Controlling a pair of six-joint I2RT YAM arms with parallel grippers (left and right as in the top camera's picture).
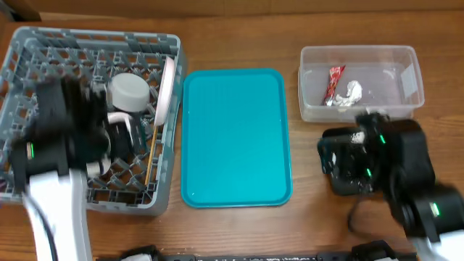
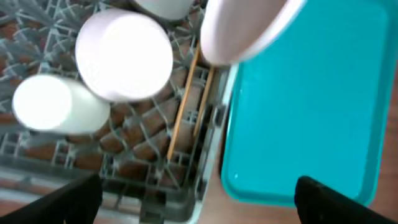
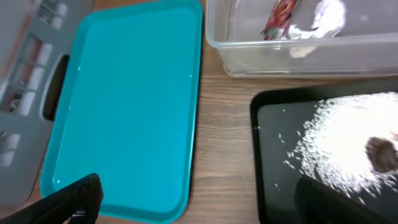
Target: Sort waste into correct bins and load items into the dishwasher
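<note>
while both are hanging spread wide and empty, the left gripper [image 2: 199, 202] is hovering over the right half of the grey dish rack [image 1: 29, 43] and the right gripper [image 3: 199, 205] above the left edge of the black tray [image 3: 270, 186]. the teal tray [image 1: 235, 138] is lying between rack and clear tub [image 1: 360, 109]. inside the rack, the white plate [image 1: 167, 90] is standing on edge by the right wall, next to the grey-green bowl [image 1: 129, 90], with 2 chopsticks [image 2: 185, 106] lying on the grid. the red wrapper [image 1: 334, 83] and white tissue [image 1: 352, 93] are lying in the tub, rice grains [image 3: 348, 149] and a brown scrap [image 3: 380, 152] in the black tray.
</note>
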